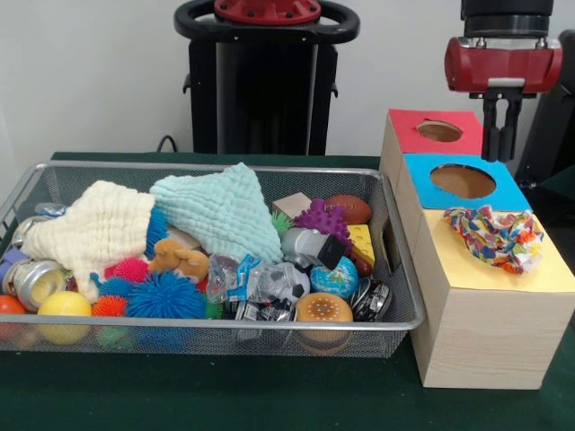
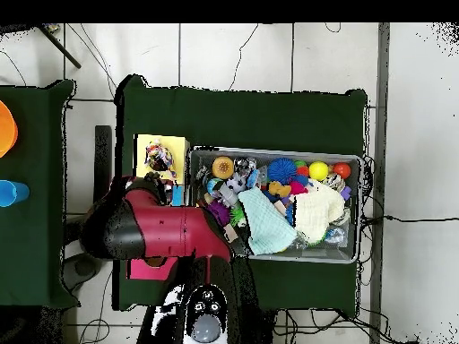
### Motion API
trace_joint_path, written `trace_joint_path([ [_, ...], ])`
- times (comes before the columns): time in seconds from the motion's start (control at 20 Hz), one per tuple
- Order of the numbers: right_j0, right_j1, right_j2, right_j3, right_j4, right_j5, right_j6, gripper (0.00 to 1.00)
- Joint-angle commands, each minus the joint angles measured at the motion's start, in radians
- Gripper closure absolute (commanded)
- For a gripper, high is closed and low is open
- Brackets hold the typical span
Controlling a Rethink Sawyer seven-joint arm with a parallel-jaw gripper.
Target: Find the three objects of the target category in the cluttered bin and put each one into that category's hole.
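Observation:
A wooden box holds three coloured tops in a row: red with a hole, blue with a hole, and yellow nearest the camera. A crumpled multicoloured cloth lies on the yellow top; no hole shows there. In the wire bin, a cream cloth and a mint cloth lie over the clutter. My gripper hangs above the back right of the blue top, shut and holding nothing. Overhead, the red arm covers most of the box.
The bin also holds spiky balls, a yellow ball, a purple spiky toy, a small football, a toy dog, jars and packets. Overhead, a second green table at the left carries orange and blue items.

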Motion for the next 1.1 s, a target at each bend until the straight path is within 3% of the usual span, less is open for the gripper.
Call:
trace_joint_path([
  [0.05, 0.012, 0.034, -0.011, -0.070, 0.042, 0.081, 0.191, 1.00],
  [0.4, 0.029, 0.098, -0.031, -0.158, 0.045, 0.089, 0.184, 1.00],
  [0.9, 0.015, 0.159, -0.019, -0.187, 0.031, -0.003, 0.180, 1.00],
  [1.1, 0.020, 0.176, -0.031, -0.154, 0.026, -0.058, 0.204, 1.00],
])
